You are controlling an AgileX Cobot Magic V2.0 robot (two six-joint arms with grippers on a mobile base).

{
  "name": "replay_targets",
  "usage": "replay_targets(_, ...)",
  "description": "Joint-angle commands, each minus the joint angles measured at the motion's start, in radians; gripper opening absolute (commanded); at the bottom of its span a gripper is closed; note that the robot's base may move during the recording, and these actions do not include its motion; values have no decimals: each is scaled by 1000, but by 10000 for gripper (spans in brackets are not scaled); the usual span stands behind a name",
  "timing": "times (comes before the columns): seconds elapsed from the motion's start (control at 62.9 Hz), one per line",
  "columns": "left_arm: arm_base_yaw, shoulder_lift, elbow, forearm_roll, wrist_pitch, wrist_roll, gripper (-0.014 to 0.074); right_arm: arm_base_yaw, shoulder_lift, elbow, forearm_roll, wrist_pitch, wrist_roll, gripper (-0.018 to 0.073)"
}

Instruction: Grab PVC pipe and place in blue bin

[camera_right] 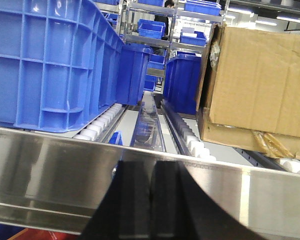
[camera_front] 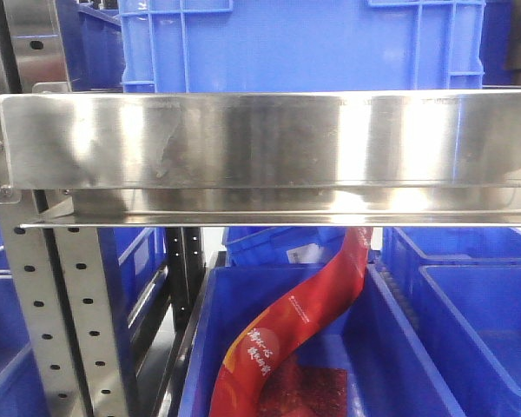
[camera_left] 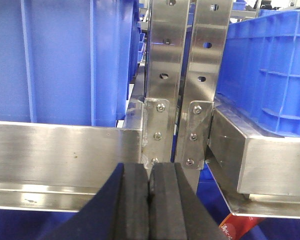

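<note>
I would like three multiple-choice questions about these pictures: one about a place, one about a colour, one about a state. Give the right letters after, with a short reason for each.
1. Where does the red printed banner lie?
A. In a blue bin below the steel shelf rail
B. On top of the cardboard box
C. Between the left hand's pads

2. What colour is the big crate on the rollers in the right wrist view?
A. Green
B. Blue
C. Grey

3. In what state is the left hand?
A. Wide open
B. Shut on a pipe
C. Shut, with nothing between the pads

Answers:
1 A, the banner curves down into the blue bin under the steel shelf rail.
2 B, its ribbed walls are blue.
3 C, the black pads meet and hold nothing.
</note>
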Motion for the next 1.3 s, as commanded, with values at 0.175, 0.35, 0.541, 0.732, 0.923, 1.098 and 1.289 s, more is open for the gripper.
replay_targets(0.175,2,-3,0,-9,-13,-6,-111,1,-2,0,-61,-55,2,-156)
replay_targets(0.35,2,-3,0,-9,-13,-6,-111,1,-2,0,-86,-119,12,-156)
replay_targets(0.541,2,-3,0,-9,-13,-6,-111,1,-2,0,-100,-110,113,-156)
replay_targets(0.732,2,-3,0,-9,-13,-6,-111,1,-2,0,-104,-94,168,-156)
replay_targets(0.923,2,-3,0,-9,-13,-6,-111,1,-2,0,-112,-80,226,-156)
replay_targets(1.098,2,-3,0,-9,-13,-6,-111,1,-2,0,-112,-72,228,-156)
replay_targets(1.289,2,-3,0,-9,-13,-6,-111,1,-2,0,-112,-67,228,-156)
